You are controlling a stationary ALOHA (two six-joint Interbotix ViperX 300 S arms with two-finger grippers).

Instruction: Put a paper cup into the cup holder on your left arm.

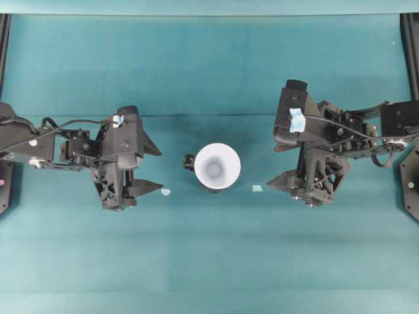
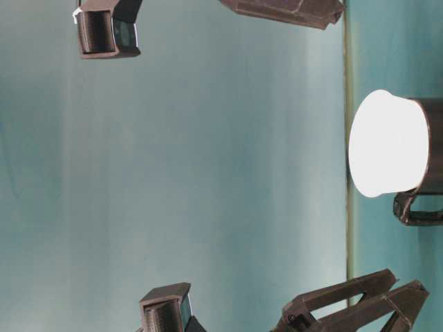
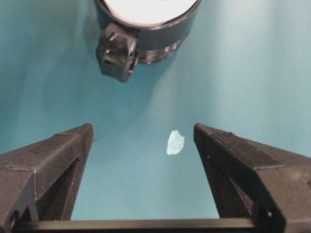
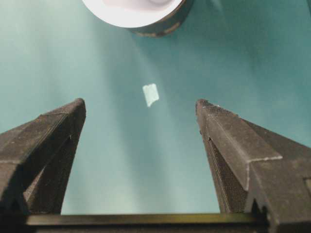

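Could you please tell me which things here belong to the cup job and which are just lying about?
Part of the job:
- paper cup, sitting in the holder
- cup holder, black, with a side knob
- left gripper, jaws open
- right gripper, jaws open

Just lying about:
- tape scrap near the left gripper
- second tape scrap near the right gripper

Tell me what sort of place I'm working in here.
Probably a lab test bench: a teal mat covers the table, two black robot arms face each other across it, and a paper cup sits between them, in a black holder.
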